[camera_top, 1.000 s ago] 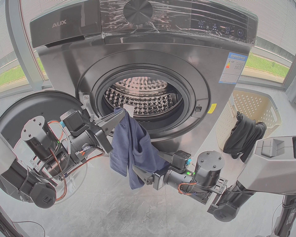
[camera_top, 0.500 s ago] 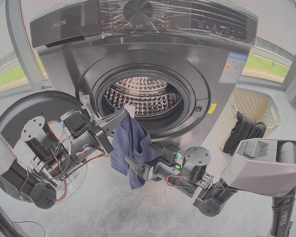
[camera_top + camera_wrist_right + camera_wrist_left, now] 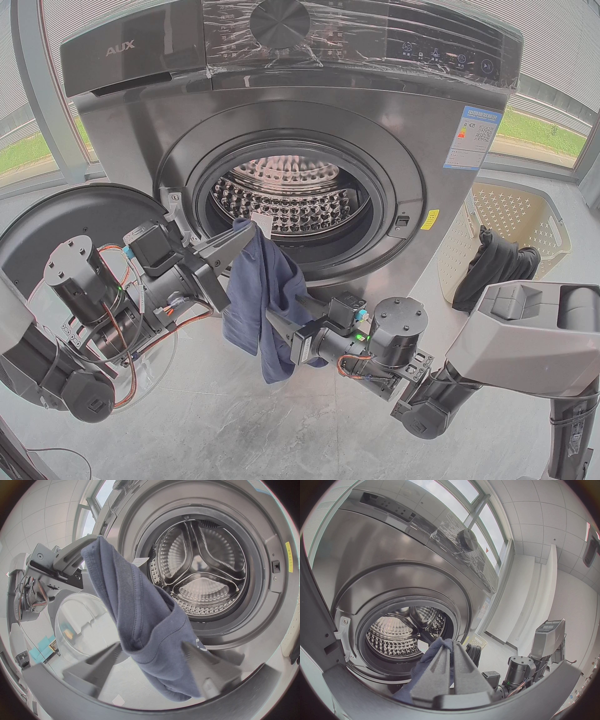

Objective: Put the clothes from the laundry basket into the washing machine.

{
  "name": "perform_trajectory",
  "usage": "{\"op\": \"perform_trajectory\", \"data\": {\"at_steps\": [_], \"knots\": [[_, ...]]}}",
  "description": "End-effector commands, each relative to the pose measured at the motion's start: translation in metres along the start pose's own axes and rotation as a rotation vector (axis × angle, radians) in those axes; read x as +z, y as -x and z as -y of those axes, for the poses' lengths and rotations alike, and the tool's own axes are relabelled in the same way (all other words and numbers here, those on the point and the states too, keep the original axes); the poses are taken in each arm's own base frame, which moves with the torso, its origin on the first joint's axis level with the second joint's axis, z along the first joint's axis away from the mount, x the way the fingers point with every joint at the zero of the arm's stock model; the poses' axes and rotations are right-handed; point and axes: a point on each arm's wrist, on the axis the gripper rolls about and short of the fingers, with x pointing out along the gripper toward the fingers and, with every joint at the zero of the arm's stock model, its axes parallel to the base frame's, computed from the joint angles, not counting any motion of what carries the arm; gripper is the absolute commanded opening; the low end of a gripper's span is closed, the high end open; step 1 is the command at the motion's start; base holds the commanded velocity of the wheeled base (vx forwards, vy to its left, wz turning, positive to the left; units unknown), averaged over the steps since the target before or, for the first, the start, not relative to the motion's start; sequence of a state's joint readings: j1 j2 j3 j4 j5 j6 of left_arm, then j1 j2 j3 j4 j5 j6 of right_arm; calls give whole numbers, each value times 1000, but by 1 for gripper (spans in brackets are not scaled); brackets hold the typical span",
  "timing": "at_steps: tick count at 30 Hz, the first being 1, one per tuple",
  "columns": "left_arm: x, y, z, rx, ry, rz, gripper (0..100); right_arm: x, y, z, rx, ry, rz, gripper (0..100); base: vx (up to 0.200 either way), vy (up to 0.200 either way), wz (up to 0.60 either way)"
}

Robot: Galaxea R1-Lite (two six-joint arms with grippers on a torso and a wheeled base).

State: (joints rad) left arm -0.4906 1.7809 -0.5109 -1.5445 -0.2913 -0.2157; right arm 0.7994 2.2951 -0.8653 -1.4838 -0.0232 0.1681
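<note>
left gripper point(image 3: 240, 234) clamped on blue garment point(image 3: 262, 294) before drum mouth point(image 3: 294, 194) | right gripper point(image 3: 151, 645) spread around its hanging folds | risk: early release drops cloth outside; folds may snag at the mouth

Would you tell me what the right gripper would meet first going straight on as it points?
Probably the blue garment hanging between the right gripper's open fingers; depth to the washing machine beyond is unclear.

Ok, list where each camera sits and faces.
Head view: on the head, looking down at the drum; left gripper, right gripper show.
Left wrist view: left wrist, facing the drum; its fingers shut on the blue garment.
Right wrist view: right wrist, facing the drum; its open fingers astride the garment.
All share drum and garment.
</note>
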Motion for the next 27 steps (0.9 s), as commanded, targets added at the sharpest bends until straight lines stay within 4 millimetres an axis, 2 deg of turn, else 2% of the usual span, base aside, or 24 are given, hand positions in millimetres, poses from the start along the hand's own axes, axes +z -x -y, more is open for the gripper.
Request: {"op": "perform_trajectory", "data": {"at_steps": [1, 9, 13, 15, 17, 21, 23, 27], "knots": [[-1, 0, -1, 2, 1, -3, 0, 3, 5, -4, 9, -1, -5, 0, 0, 0, 0], [-1, 0, -1, 3, 1, -2, 0, 5, 5, -1, -1, -1, 3, 0, 0, 0, 0], [-3, 2, -1, 7, 7, -14, 0, 18, 25, 9, -37, 9, -19, 0, 0, 0, 0], [-9, 7, 0, 11, 15, -44, 0, 39, 41, 21, -75, 15, 4, 0, 0, 0, 0], [-9, 9, 0, 8, 16, -48, 0, 47, 47, 27, -92, 21, 19, 0, 0, 0, 0], [-7, 15, 0, 9, 16, -50, 0, 76, 72, 40, -138, 32, 68, 0, 0, 0, 0], [-6, 17, -2, 17, 22, -53, 0, 77, 87, 43, -165, 25, 37, 0, 0, 0, 0], [-4, 18, -4, 28, 31, -44, 0, 77, 103, 45, -188, 8, 19, 0, 0, 0, 0]]}}
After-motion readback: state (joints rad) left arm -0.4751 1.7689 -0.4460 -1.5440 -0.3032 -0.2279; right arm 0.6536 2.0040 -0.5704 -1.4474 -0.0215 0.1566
